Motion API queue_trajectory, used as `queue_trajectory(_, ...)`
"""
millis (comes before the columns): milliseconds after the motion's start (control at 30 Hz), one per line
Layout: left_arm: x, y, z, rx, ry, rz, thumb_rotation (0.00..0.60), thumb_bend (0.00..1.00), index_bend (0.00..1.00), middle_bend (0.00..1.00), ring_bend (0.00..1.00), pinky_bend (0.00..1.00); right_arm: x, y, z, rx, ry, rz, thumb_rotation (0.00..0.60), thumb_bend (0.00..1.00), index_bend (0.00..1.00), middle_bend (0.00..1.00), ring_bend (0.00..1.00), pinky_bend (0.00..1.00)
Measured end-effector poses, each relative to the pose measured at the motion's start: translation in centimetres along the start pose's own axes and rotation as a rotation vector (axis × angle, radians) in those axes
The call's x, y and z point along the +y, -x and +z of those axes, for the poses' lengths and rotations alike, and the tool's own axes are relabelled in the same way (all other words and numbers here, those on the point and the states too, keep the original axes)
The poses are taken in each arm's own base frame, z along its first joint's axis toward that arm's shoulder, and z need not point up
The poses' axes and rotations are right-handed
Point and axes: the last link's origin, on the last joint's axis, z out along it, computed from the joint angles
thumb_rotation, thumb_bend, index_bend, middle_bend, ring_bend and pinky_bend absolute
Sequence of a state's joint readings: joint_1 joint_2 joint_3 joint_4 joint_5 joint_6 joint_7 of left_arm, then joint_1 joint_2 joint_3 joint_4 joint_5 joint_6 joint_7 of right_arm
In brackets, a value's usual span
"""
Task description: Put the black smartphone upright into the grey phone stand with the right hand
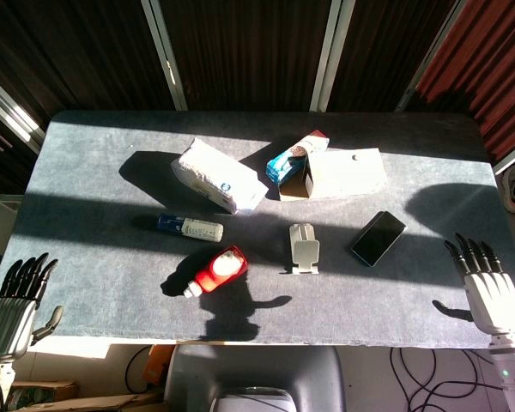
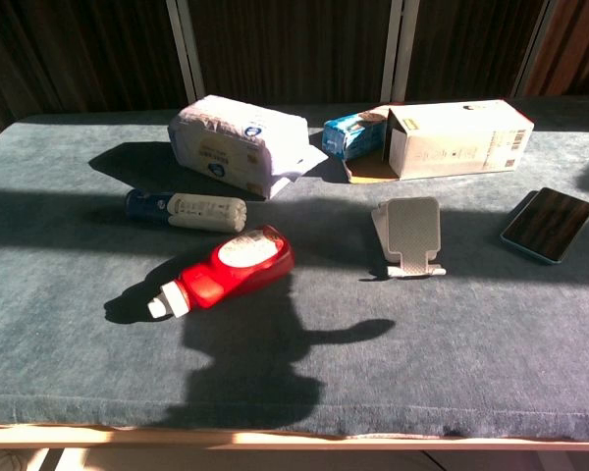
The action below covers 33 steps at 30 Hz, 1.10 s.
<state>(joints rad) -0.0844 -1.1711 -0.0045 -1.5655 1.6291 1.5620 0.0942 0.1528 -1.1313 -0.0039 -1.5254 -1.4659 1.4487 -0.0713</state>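
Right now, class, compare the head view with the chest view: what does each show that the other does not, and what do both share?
Only the head view shows the left hand and right hand, both off the table's near corners with fingers apart and nothing in them.

Only the chest view shows the white box's barcoded side.

Both share the black smartphone lying flat, the grey phone stand without a phone in it, the red bottle, the blue-and-white tube and the white packet on the table.

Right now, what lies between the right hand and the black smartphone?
Nothing: in the head view only bare grey table cover separates the right hand from the black smartphone.
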Motion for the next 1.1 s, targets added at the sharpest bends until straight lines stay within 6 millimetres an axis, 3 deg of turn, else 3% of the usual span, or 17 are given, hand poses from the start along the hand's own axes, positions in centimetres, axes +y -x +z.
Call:
queue_trajectory(133,0.0,0.0,0.0,0.003,0.001,-0.002,0.600,0.36,0.00,0.00,0.00,0.03,0.3,0.3,1.1,-0.026,-0.008,0.011,0.600,0.22,0.00,0.00,0.00,0.00)
queue_trajectory(300,0.0,0.0,0.3,0.002,-0.001,-0.011,0.600,0.36,0.00,0.00,0.00,0.03,1.5,1.0,4.2,-0.095,-0.030,0.022,0.600,0.22,0.00,0.00,0.00,0.00)
queue_trajectory(667,0.0,0.5,0.9,-0.008,-0.026,0.010,0.600,0.36,0.00,0.00,0.00,0.03,5.4,2.6,15.4,-0.260,-0.036,-0.120,0.600,0.22,0.00,0.00,0.00,0.00)
queue_trajectory(867,0.0,1.0,1.6,-0.021,-0.050,0.020,0.600,0.36,0.00,0.00,0.00,0.03,3.8,4.4,19.8,-0.387,-0.063,-0.138,0.600,0.22,0.01,0.00,0.00,0.00)
queue_trajectory(1100,0.3,1.6,2.4,-0.033,-0.062,0.038,0.600,0.36,0.00,0.00,0.00,0.03,0.8,6.0,22.7,-0.474,-0.132,-0.250,0.600,0.23,0.04,0.00,0.00,0.00)
